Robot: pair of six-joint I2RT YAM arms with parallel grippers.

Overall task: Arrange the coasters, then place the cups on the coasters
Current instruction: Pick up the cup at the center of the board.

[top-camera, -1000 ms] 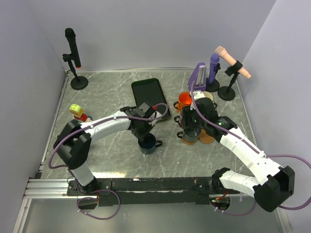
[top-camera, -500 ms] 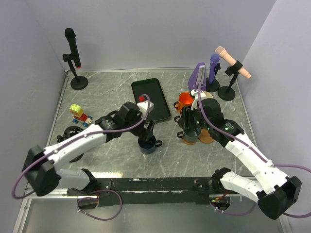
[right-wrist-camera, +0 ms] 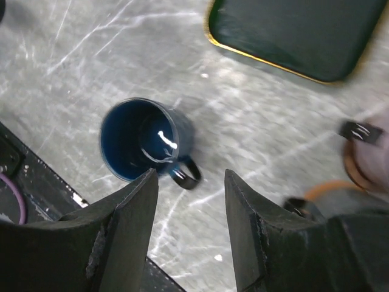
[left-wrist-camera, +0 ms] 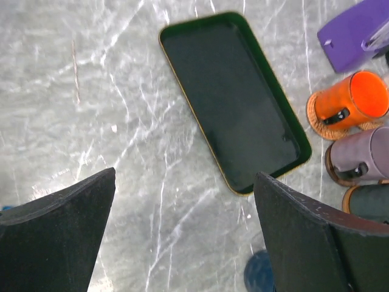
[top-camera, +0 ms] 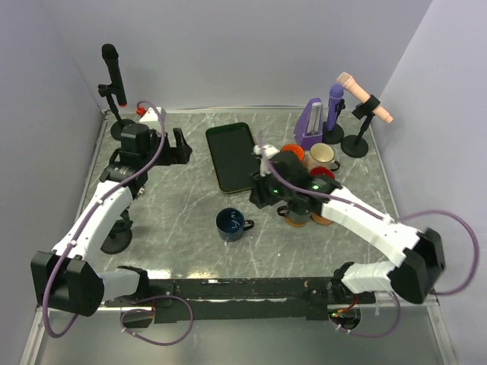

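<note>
The navy blue cup [top-camera: 230,223] stands alone on bare table, handle to the right, also in the right wrist view [right-wrist-camera: 143,149]. My right gripper [top-camera: 261,193] hovers open just right of it with nothing between its fingers [right-wrist-camera: 191,231]. At the far left my left gripper [top-camera: 181,146] is wide open and empty [left-wrist-camera: 185,182]. The orange cup [left-wrist-camera: 358,100] sits on a tan coaster [left-wrist-camera: 321,125]. Beside it the mauve cup [left-wrist-camera: 364,155] sits on a dark brown coaster [left-wrist-camera: 331,172]. The dark green cup [top-camera: 298,213], cream cup [top-camera: 323,156] and red cup [top-camera: 321,175] cluster on the right.
A black rectangular tray [top-camera: 232,156] lies at the middle back. A purple metronome-like block [top-camera: 310,122], a purple microphone [top-camera: 335,103] and a beige microphone on a stand [top-camera: 364,103] stand back right. A black microphone stand [top-camera: 114,84] is back left.
My left gripper opened, let go of the navy cup and drew back to the far left. My right arm swung left from the cup cluster toward the navy cup.
</note>
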